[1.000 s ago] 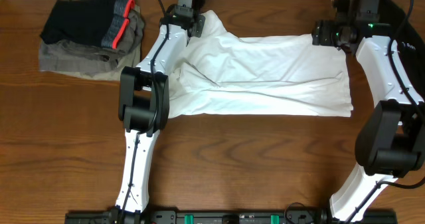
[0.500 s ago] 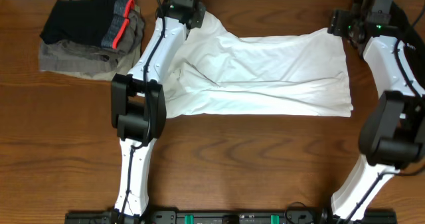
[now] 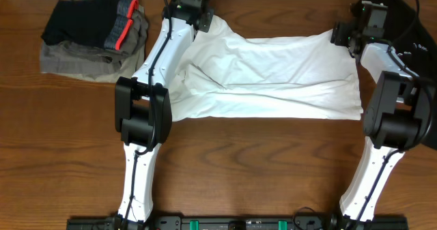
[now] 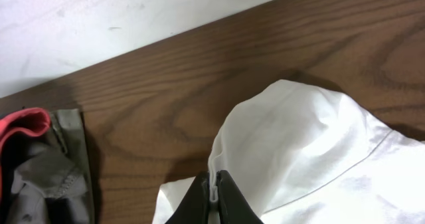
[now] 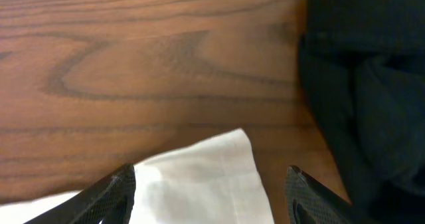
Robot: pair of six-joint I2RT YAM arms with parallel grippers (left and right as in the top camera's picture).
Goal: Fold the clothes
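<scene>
The white T-shirt (image 3: 273, 73) lies spread across the middle of the table, wrinkled, with no logo showing. My left gripper (image 3: 200, 22) is at the shirt's far left corner and is shut on a fold of its white cloth (image 4: 285, 144), the pinch showing in the left wrist view (image 4: 213, 192). My right gripper (image 3: 343, 34) is open over the shirt's far right corner (image 5: 199, 171), its two fingers wide apart (image 5: 209, 191) on either side of the cloth.
A pile of folded clothes (image 3: 95, 35), black, grey and red-trimmed, sits at the far left and shows in the left wrist view (image 4: 40, 164). A black cloth (image 5: 365, 84) lies at the far right, close to my right gripper. The table's back edge meets a white wall (image 4: 133, 18).
The left arm rose with the shirt corner. The right gripper swung out to the back right, then came back left over the shirt's far right corner.
</scene>
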